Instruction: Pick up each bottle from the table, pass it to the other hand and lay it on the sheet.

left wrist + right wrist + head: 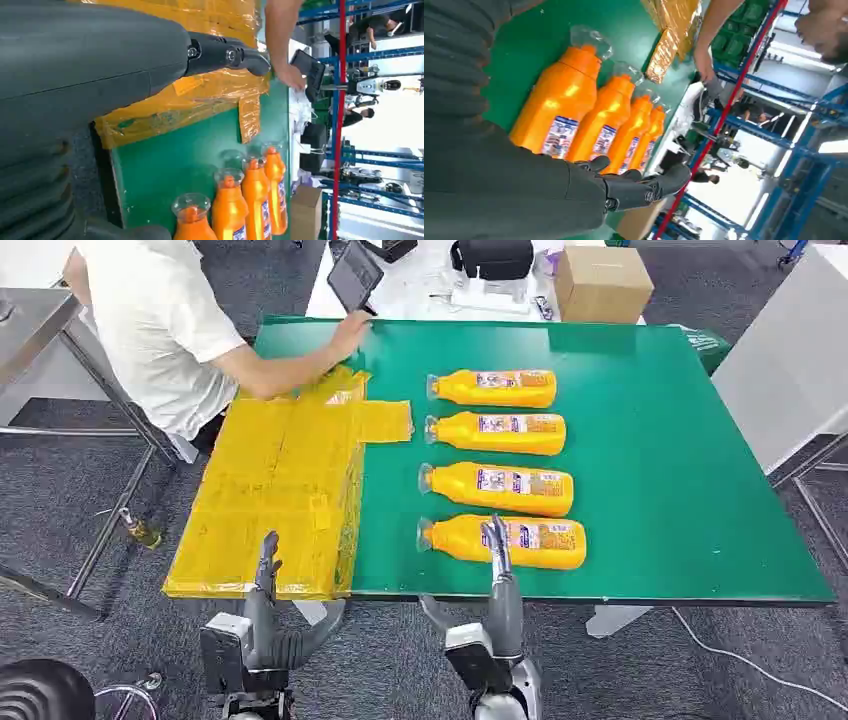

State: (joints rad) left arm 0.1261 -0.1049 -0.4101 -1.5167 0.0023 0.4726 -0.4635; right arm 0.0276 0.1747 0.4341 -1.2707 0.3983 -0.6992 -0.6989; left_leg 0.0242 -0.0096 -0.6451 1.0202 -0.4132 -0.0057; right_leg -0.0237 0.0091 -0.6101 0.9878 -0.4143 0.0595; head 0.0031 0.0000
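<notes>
Fingers (pixel 497 540) (right hand (pixel 495 630)) above nearest bottle (pixel 505 540) — empty; apart.

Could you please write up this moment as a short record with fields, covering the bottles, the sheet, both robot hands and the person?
bottles: four orange bottles lying side by side on the green table, clear caps toward the sheet; nearest bottle, farthest bottle
sheet: yellow sheet over the table's left part, no bottle on it
left robot hand: left robot hand open, at the sheet's near edge
right robot hand: right robot hand open, over the nearest bottle, holding nothing
person: a person's hand at the sheet's far corner
</notes>
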